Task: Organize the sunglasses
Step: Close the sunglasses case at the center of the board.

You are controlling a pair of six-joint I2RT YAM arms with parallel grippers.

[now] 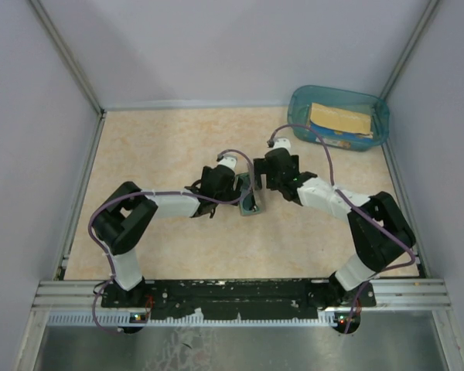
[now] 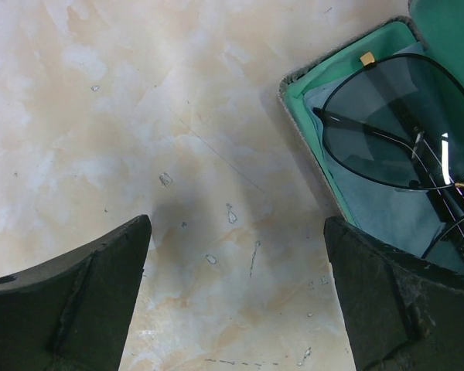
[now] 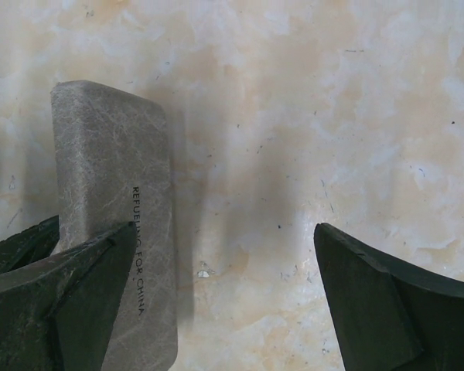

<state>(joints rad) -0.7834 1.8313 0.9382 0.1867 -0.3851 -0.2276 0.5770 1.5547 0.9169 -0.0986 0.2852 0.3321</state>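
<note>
Left wrist view: the sunglasses (image 2: pixel 402 124) lie folded inside an open grey case (image 2: pixel 288 81) at two o'clock in the frame. They rest on a pale blue cloth (image 2: pixel 387 220) over a green lining. The left gripper (image 2: pixel 236 297) hangs over the bare marbled table (image 2: pixel 100 116), its jaws spread wide and holding nothing.

Right wrist view: the right gripper (image 3: pixel 224 301) is also spread wide and empty. Its nine o'clock finger overlaps the case's grey outer shell (image 3: pixel 108 170), though whether it touches cannot be told. Small black writing (image 3: pixel 138 247) runs lengthwise along that shell. It appears to read "REFUELING FOR CHINA", though the first word is not certain. No other label is legible.

Top external view: both arms meet over the case at the centre of the table. A blue bin (image 1: pixel 339 116) sits well apart at one o'clock.

Judging from this, the glasses are already stowed and closing the case is the step in hand. The next move likely calls for one gripper to steady the base while the other presses the lid down. The thin temple arms must stay inside the rim.
</note>
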